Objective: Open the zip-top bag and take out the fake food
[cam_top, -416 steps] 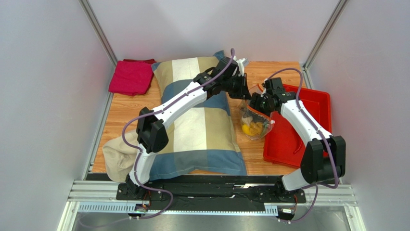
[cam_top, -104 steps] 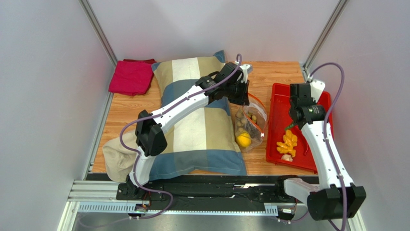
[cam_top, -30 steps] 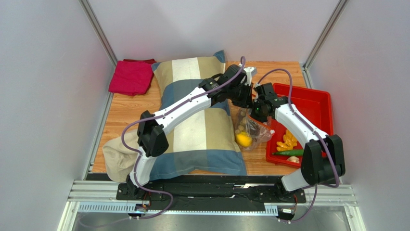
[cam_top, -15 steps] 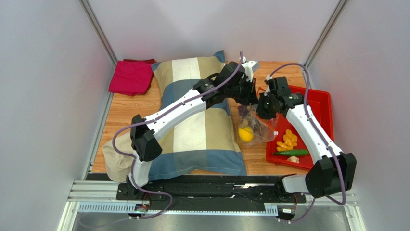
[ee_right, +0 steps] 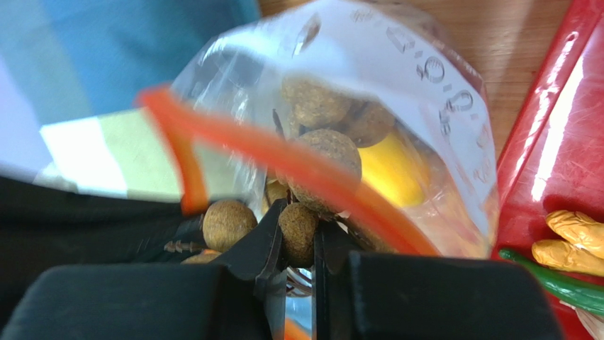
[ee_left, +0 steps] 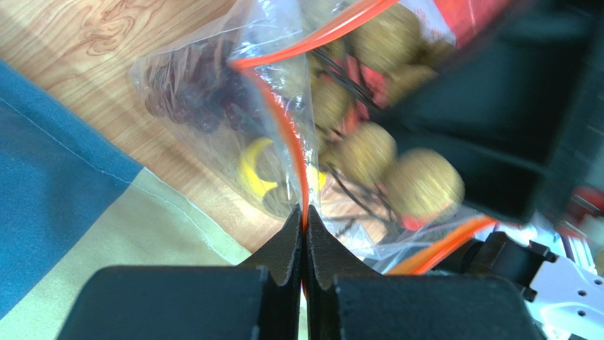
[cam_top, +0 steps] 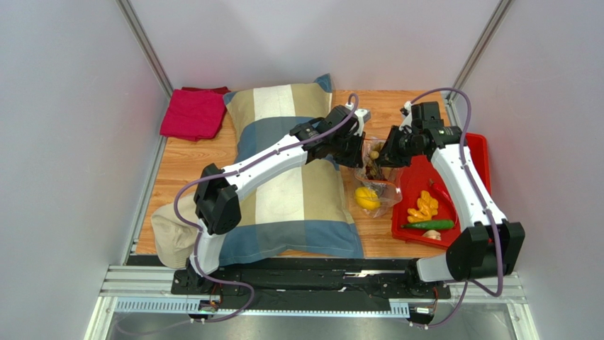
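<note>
The zip-top bag (cam_top: pixel 374 193) hangs beside the pillow, a yellow lemon (cam_top: pixel 366 198) low inside it. My left gripper (cam_top: pixel 359 154) is shut on its orange zip strip (ee_left: pixel 283 127); the left wrist view shows the strip pinched between the jaws. Dark purple grapes (ee_left: pixel 191 99) lie in the bag. My right gripper (cam_top: pixel 383 156) is at the bag's mouth, shut on one ball of a brown ball bunch (ee_right: pixel 298 232) of fake food. Orange bits (cam_top: pixel 425 205), a green vegetable (cam_top: pixel 429 225) and a beige bit (cam_top: pixel 431 234) lie in the red tray (cam_top: pixel 464 166).
A large striped pillow (cam_top: pixel 291 184) fills the table's middle, just left of the bag. A folded red cloth (cam_top: pixel 193 112) lies at the back left and a beige cloth (cam_top: pixel 166 230) at the front left. Grey walls close in both sides.
My right gripper has gone into the bag's mouth, closed on the brown ball bunch and drawn back up towards the far right. The left gripper keeps its hold on the rim, shifted slightly.
</note>
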Available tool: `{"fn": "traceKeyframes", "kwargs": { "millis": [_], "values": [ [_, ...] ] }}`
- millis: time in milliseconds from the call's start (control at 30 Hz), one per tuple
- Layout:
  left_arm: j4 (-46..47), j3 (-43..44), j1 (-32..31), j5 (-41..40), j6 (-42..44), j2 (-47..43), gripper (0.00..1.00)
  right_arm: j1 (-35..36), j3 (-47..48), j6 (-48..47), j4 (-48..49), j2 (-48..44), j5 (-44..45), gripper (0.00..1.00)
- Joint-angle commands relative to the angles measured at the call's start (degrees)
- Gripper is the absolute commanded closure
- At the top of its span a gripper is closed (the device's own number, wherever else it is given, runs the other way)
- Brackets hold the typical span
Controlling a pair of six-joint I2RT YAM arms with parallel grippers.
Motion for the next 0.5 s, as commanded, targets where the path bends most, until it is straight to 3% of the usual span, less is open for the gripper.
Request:
{"fn": "traceKeyframes", "kwargs": {
  "millis": [0,200,300,367,400,467],
  "values": [
    [-0.1,2.7,0.2,-1.1,0.8,-0.4,1.00,0.1,-1.2,-3.9,0.7,-9.9,-6.7,1.00],
    [-1.1,4.3,0.2,-1.3,0.9,0.4,1.00,0.1,0.3,-3.7,3.1,-15.1,-12.4,1.00],
    [-2.7,5.7,0.2,-2.3,2.3,0.4,1.00,0.1,8.0,-0.3,-0.5,-14.7,-11.5,1.00],
    [-3.1,5.8,0.2,-2.7,2.8,0.0,1.00,-0.1,18.0,-0.3,-6.3,-13.1,-3.5,1.00],
    [-3.0,5.5,0.2,-2.8,2.9,-0.2,1.00,-0.4,21.2,-1.0,-12.5,-11.4,9.2,1.00],
    [-2.8,5.1,0.2,-2.9,2.7,-0.8,1.00,-1.6,23.0,-0.3,-16.9,-10.9,24.4,1.00]
  ]
}}
